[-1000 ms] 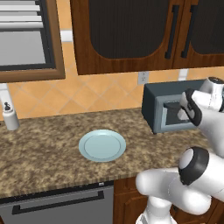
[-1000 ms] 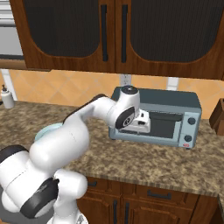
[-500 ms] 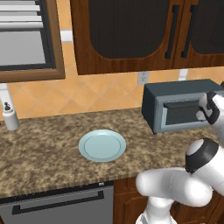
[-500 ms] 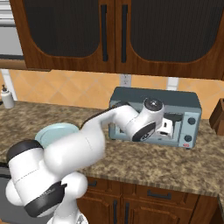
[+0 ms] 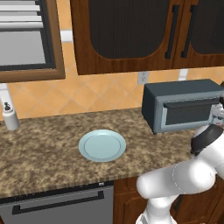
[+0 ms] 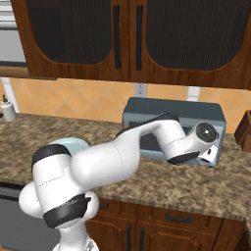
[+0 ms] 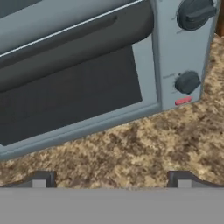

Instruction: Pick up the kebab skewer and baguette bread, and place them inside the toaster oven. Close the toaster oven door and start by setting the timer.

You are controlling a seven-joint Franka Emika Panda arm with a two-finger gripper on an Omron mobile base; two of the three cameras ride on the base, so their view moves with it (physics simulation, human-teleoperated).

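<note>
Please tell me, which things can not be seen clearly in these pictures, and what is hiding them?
- Inside of the toaster oven: hidden in every view by the closed, dark toaster oven door.
- Oven's right part, right base view: covered by the white arm.
- Oven's control side, left base view: cut by the right edge and the arm.
- Markings around the upper knob and lower knob, hand view: too small to read.
- Tool: open, tips cut by the bottom band.

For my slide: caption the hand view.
Open gripper faces the closed toaster oven door, two dark knobs at right.
</note>
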